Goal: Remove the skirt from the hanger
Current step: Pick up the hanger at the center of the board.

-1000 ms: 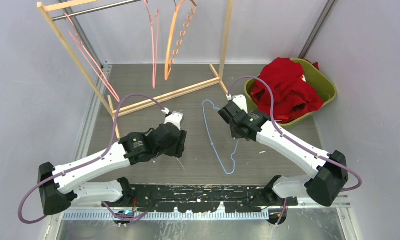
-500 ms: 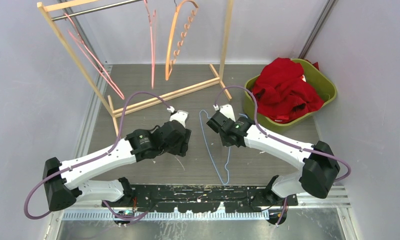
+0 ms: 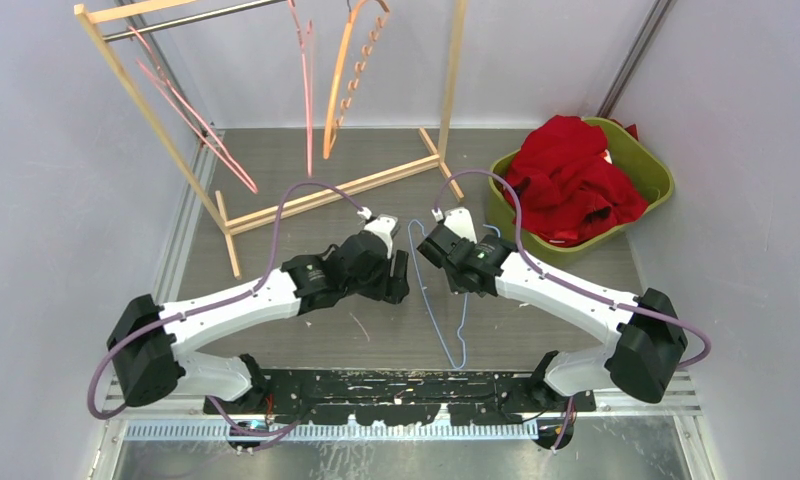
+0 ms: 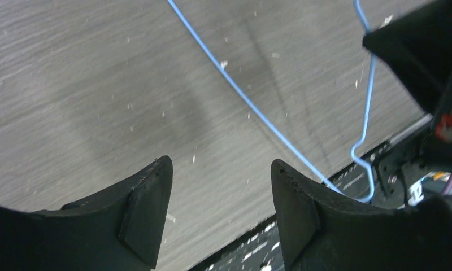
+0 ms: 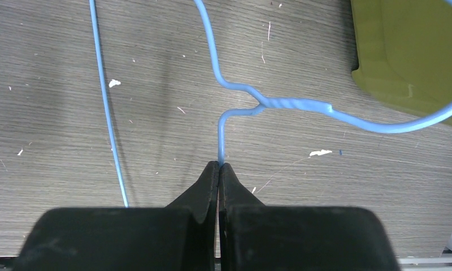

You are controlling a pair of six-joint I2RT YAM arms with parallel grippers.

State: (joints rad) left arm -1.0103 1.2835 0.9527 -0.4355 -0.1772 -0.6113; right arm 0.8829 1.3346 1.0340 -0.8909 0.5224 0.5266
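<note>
The red skirt [image 3: 571, 180] lies heaped in the green basket [image 3: 659, 168] at the back right, off the hanger. A bare blue wire hanger [image 3: 432, 302] hangs over the floor between the arms. My right gripper [image 5: 219, 165] is shut on the hanger's wire just below its twisted neck [image 5: 294, 104]. It shows in the top view [image 3: 462, 284] too. My left gripper [image 4: 220, 164] is open and empty, just left of the hanger's long wire [image 4: 252, 107], not touching it. From above it [image 3: 402, 282] sits close beside the hanger.
A wooden clothes rack [image 3: 326, 192] stands at the back left with two pink hangers [image 3: 307, 90] and an orange hanger [image 3: 344, 95] on it. The basket's corner [image 5: 410, 51] lies close to the right gripper. Grey walls close in both sides.
My left arm has swung right, up to the hanger, and its jaws stand a little wider. My right gripper has carried the hanger slightly left.
</note>
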